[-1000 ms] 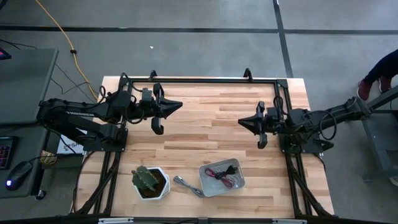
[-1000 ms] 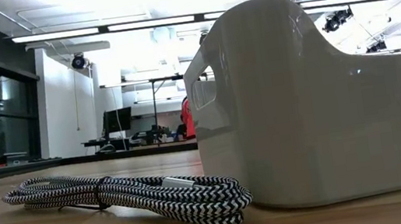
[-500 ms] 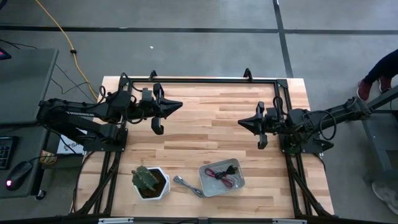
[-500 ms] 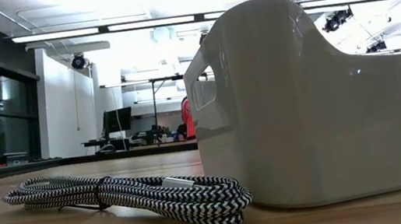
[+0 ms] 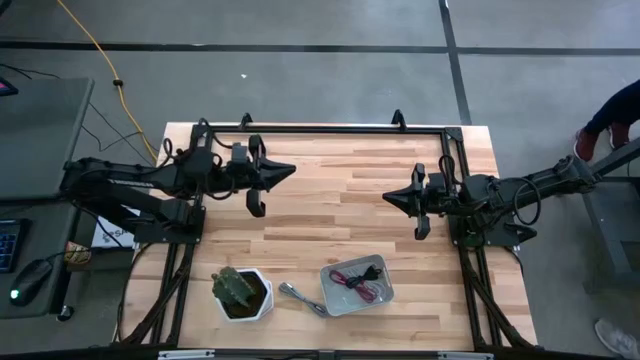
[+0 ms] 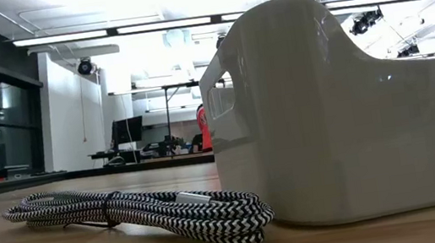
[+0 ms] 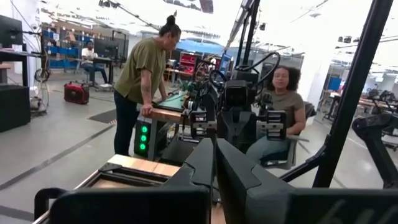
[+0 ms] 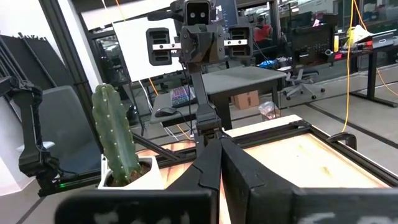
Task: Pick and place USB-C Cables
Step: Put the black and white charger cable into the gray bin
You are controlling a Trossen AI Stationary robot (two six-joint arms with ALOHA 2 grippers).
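Note:
A silver-grey braided cable point(image 5: 302, 298) lies flat on the table near its near edge, between the cactus pot and a grey tray point(image 5: 340, 302). In the low view the same cable point(image 6: 145, 211) lies just left of the tray's wall point(image 6: 354, 119). Inside the tray lie a maroon cable point(image 5: 349, 278), a black one point(image 5: 370, 271) and a whitish-red one point(image 5: 372, 292). My left gripper point(image 5: 288, 169) hovers shut over the table's far left part. My right gripper point(image 5: 388, 197) hovers shut right of centre. Both are far from the cables.
A white pot with a cactus point(image 5: 241, 292) stands near the near edge, left of the silver-grey cable; it also shows in the right wrist view point(image 8: 115, 134). A black frame point(image 5: 320, 130) runs along the far and side edges. People stand and sit beyond the table point(image 7: 142, 81).

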